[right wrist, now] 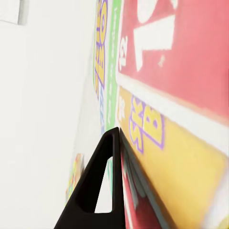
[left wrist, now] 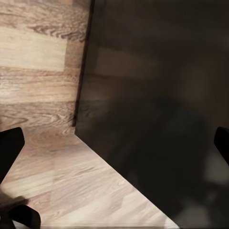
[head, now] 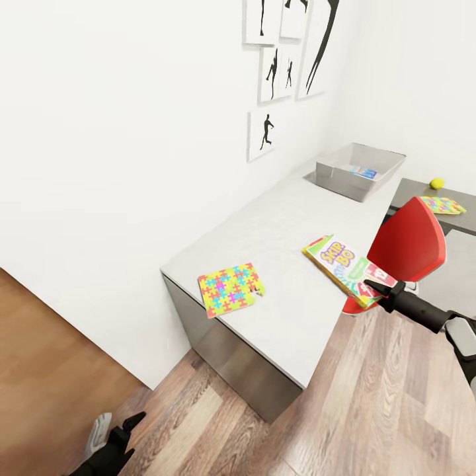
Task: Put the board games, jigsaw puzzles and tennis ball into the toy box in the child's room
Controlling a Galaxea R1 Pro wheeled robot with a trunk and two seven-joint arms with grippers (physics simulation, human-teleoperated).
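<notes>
Your right pincer grips the near end of the SKIP BO box; in the right wrist view one black finger lies flat against the box's printed face, closed on it. The box hangs at the front edge of the tabletop, partly over the light grey top and partly past it, in front of the red chair. One jigsaw puzzle lies flat near the tabletop's near corner, well apart from the box, with bare surface between them. The toy box sits at the far end against the wall, with a blue printed box inside. On the dark wing to the right lie the tennis ball and, just beside it, the second jigsaw puzzle. The stretch of top between the held box and the toy box is bare. Your left pincer hangs low over the wood floor before the desk's dark end panel; its fingers stand apart, holding nothing.
</notes>
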